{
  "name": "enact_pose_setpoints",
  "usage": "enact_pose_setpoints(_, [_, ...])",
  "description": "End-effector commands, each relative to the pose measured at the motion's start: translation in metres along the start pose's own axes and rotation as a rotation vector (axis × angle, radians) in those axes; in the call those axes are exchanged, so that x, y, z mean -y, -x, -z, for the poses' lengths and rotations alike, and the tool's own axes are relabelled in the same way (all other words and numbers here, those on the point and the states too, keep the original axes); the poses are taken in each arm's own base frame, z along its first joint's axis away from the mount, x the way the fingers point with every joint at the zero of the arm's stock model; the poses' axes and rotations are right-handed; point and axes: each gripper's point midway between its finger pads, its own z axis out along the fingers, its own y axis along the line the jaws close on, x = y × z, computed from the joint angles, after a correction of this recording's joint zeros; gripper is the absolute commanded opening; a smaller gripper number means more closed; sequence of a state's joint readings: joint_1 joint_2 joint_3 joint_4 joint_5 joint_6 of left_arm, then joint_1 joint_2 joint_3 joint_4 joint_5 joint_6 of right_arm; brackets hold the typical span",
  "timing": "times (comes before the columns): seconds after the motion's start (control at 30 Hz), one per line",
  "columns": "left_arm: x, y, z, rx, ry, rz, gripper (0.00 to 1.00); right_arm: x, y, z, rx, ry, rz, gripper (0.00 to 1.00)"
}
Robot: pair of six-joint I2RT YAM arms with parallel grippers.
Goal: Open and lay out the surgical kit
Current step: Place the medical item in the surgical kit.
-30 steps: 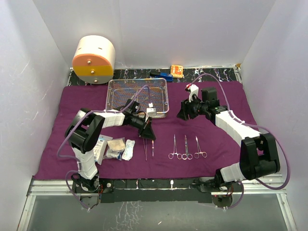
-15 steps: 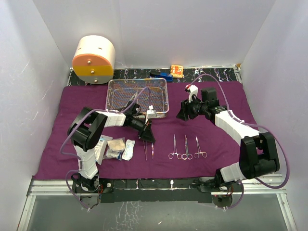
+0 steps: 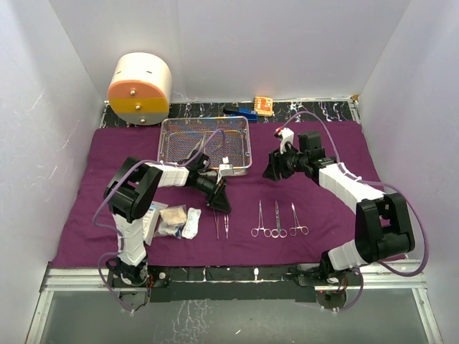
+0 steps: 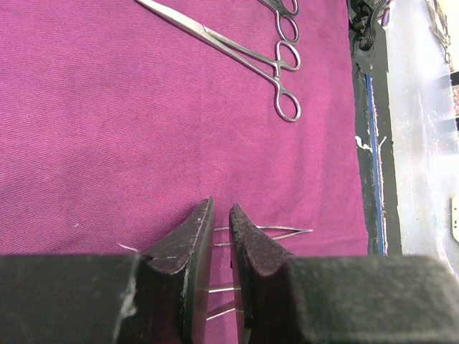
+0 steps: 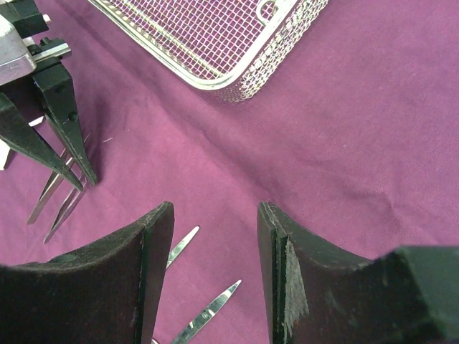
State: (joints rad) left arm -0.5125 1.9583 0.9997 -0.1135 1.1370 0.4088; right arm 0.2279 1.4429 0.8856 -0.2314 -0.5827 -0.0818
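Your left claw (image 4: 221, 211) is narrow, with just a thin slit between its two tips, and it pinches nothing that I can see. The tweezers (image 4: 280, 231) lie flat on the purple cloth (image 4: 107, 115) right under those tips. I think the step now is letting the tweezers go. Open a bit more and lift straight up, so no tip drags them crooked. A second thin tool (image 3: 216, 223) lies just beside them, so do not slide sideways. The forceps (image 4: 247, 54) rest in a row off to one side of this claw. The bare cloth between looks like good room for the next tool. The packets (image 3: 172, 219) sit on its other side. The mesh tray (image 5: 215, 80) is just behind it, near your right claw (image 5: 215, 236), which hangs half wide and empty over the cloth. Past the tweezers' joined end come the cloth's edge and the black table (image 4: 362, 129) strip, so keep things back from there.
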Motion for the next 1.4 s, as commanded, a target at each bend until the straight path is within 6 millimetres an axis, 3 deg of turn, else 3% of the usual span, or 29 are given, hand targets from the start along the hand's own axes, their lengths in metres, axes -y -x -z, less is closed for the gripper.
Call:
enact_pose_setpoints(0.0, [0.004, 0.016, 0.004, 0.031, -0.03, -0.07, 0.16, -0.002, 0.013, 0.001, 0.033, 0.018, 0.039, 0.48])
enact_pose_setpoints(0.2, [0.003, 0.021, 0.007, 0.025, -0.017, -0.094, 0.23, -0.002, 0.013, 0.001, 0.033, 0.02, 0.039, 0.48])
enact_pose_setpoints(0.4, [0.004, 0.041, 0.013, 0.036, -0.003, -0.148, 0.31, -0.003, 0.014, 0.002, 0.037, 0.022, 0.041, 0.48])
enact_pose_setpoints(0.57, [0.012, 0.076, 0.026, 0.066, 0.041, -0.202, 0.43, -0.004, 0.018, 0.005, 0.05, 0.018, 0.05, 0.48])
enact_pose_setpoints(0.67, [0.009, 0.103, 0.045, 0.113, 0.14, -0.215, 0.51, -0.003, 0.023, 0.008, 0.065, 0.0, 0.06, 0.48])
enact_pose_setpoints(0.87, [-0.027, 0.158, 0.109, 0.202, 0.485, -0.123, 0.53, 0.001, 0.035, 0.014, 0.094, -0.035, 0.09, 0.48])
enact_pose_setpoints(1.0, [-0.06, 0.173, 0.158, 0.254, 0.723, -0.021, 0.53, 0.003, 0.039, 0.017, 0.103, -0.058, 0.111, 0.48])
enact_pose_setpoints(1.1, [-0.081, 0.175, 0.184, 0.272, 0.845, 0.021, 0.53, 0.005, 0.041, 0.02, 0.11, -0.074, 0.119, 0.48])
enact_pose_setpoints(1.23, [-0.102, 0.18, 0.196, 0.259, 0.916, -0.012, 0.53, 0.007, 0.042, 0.023, 0.121, -0.084, 0.124, 0.48])
enact_pose_setpoints(1.37, [-0.127, 0.185, 0.193, 0.232, 0.923, -0.028, 0.53, 0.013, 0.041, 0.024, 0.121, -0.093, 0.113, 0.48])
